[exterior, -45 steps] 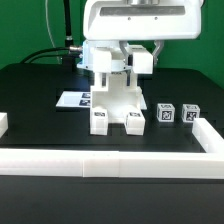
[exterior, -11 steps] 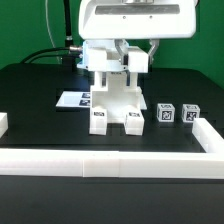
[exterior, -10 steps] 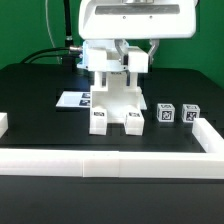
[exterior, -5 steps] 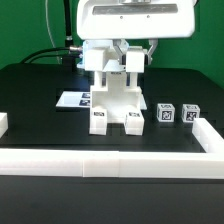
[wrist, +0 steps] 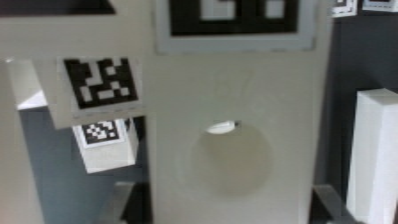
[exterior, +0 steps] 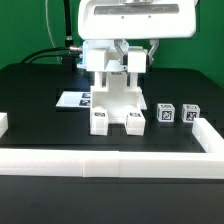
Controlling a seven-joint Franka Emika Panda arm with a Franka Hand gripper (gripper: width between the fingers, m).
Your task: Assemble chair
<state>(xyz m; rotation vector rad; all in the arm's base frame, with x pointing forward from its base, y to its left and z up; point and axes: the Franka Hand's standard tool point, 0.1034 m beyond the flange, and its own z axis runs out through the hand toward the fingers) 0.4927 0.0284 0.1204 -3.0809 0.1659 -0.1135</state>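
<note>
A white chair assembly (exterior: 115, 100) stands upright mid-table on two tagged feet (exterior: 99, 122). My gripper (exterior: 116, 72) is right above it, under the white hand. In the wrist view a broad white chair panel (wrist: 222, 110) with a small hole fills the space between my fingers. Both dark fingers (wrist: 134, 200) lie against its edges, so my gripper (wrist: 231, 205) is shut on it. Tagged white parts (wrist: 102, 82) lie beside the panel, and another white piece (wrist: 375, 150) stands on the other side.
Two small tagged white cubes (exterior: 165, 114) (exterior: 189, 114) sit at the exterior view's right of the chair. The marker board (exterior: 72, 100) lies behind at the left. A low white wall (exterior: 110, 161) borders the front and sides of the black table.
Since 4.5 s ago the hand has shifted slightly to the exterior view's left over the chair. In the last second nothing has visibly moved.
</note>
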